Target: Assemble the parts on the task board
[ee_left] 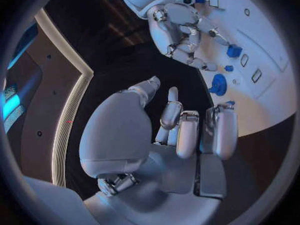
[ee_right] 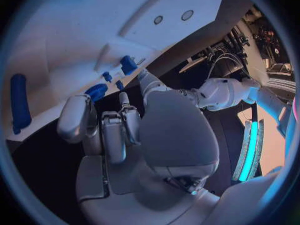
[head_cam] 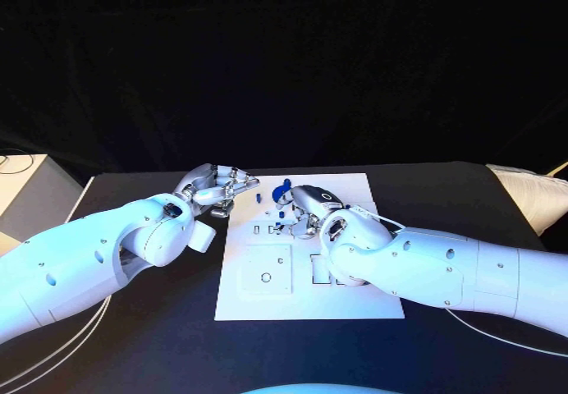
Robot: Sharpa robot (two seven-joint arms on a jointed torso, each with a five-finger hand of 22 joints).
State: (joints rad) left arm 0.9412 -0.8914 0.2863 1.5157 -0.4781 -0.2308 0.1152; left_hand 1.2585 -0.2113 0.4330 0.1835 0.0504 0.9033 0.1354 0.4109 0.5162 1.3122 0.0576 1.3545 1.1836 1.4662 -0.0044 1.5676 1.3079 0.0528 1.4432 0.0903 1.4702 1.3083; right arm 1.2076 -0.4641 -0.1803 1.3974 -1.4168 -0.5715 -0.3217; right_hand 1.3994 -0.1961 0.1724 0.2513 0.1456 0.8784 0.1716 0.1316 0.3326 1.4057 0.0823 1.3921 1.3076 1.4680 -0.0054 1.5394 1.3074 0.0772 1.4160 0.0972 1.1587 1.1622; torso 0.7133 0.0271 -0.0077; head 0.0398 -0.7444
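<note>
The white task board (head_cam: 355, 297) lies mid-table. A round blue part (head_cam: 281, 194) stands near its far edge, with small blue parts (head_cam: 279, 215) just below it. My left hand (head_cam: 219, 187) hovers at the board's far left corner, fingers loosely bent and thumb apart, nothing between them (ee_left: 187, 127). A tiny blue part (ee_left: 228, 104) shows just past its fingertips. My right hand (head_cam: 310, 205) is over the board's upper middle, fingers pointing down beside a blue block (ee_left: 234, 51) and the round part (ee_left: 218, 85). Its palm (ee_right: 112, 130) holds nothing. A long blue bar (ee_right: 20, 102) lies on the board.
The board's near half carries rectangular recesses (head_cam: 270, 275) and slots (head_cam: 322, 271). A pale box (head_cam: 29, 193) stands at the table's left edge and a pale cushion (head_cam: 533, 197) at its right. Black table surface (head_cam: 450, 197) surrounds the board.
</note>
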